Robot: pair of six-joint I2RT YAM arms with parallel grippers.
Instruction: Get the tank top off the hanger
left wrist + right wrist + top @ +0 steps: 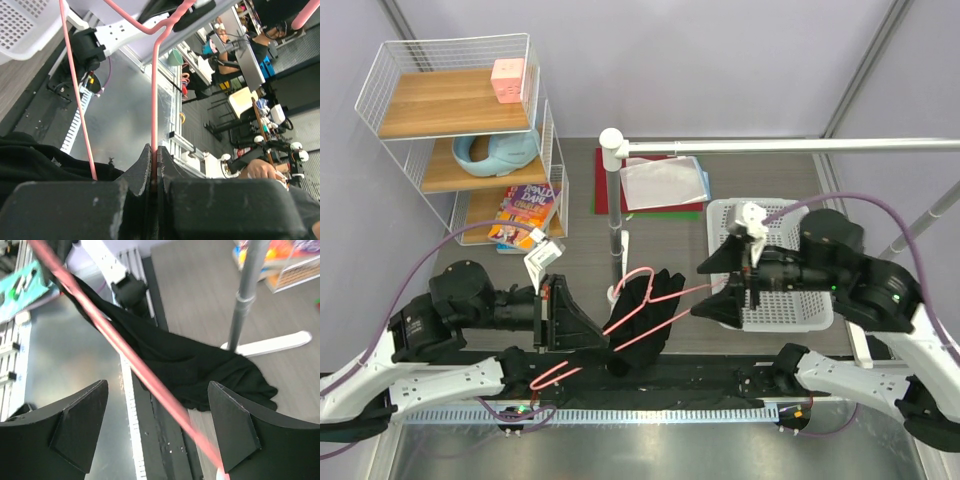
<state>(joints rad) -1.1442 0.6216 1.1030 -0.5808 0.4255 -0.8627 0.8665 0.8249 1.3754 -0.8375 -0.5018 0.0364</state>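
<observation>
Left pincer [155, 162]: jaws closed tight on one thin wire of the pink triangular wire clothes hanger [154, 100]. The wire runs straight out from between the fingertips. A second wire of the same hanger passes just left of the fingers without touching them and ends at the edge of black cloth.

Right pincer [712, 288]: jaws wide apart, gripping nothing. Its wrist view shows a pink hanger bar crossing diagonally through the gap, clear of both pads [80, 425].

Hanger, top view: spans the space between the two pincers, above the cloth. Its hook end lies nearest the foot of the white metal pole [245, 295].

Small black sleeveless fabric tank top [200, 370]: hanging from the hanger above the grey wood-pattern bench [580, 200], just beside the pole's flat white foot. It trails back under the hanger bar and above the black strip at the near bench edge. Cannot tell how it sits on the wire, because cloth and bar overlap in every view.

Other items:
- A white perforated plastic basket [790, 305] sits beneath the right arm.
- A white wire shelf rack [380, 80] stands at far left, with a small pink cube [508, 80] on its top shelf.
</observation>
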